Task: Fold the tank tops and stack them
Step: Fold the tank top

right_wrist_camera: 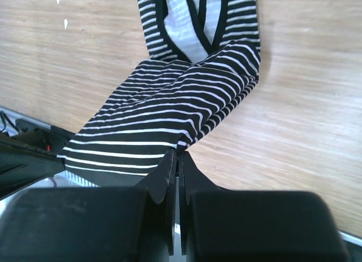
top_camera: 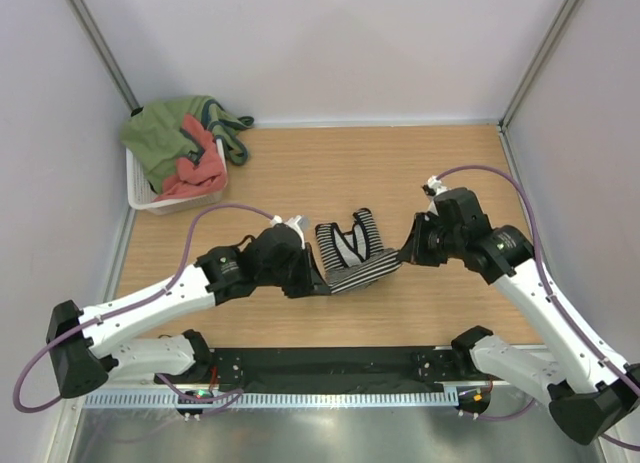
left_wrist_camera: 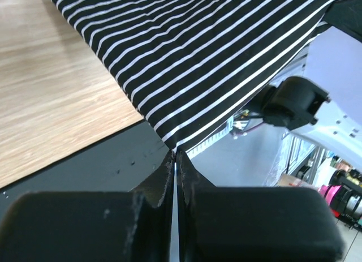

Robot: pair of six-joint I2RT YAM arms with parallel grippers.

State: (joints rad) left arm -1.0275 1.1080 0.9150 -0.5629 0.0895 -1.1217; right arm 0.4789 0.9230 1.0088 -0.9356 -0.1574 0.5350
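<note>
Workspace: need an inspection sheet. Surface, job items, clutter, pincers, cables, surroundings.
Surface: wooden table, bare wood around the cloth, with a black strip along the near edge.
Job's things: striped tank top mid-table, near hem held between the arms, strap end lying on the wood. Salmon-red top sits in the white basket at the far left corner.
Clutter: green garment heaped over the basket.
Grippers: left pincer shut on one hem corner of the striped top; right pincer shut on the other.
Cables: purple cable loops over the left arm and the right arm, both off the cloth.
Surroundings: pale walls with metal frame posts.
</note>
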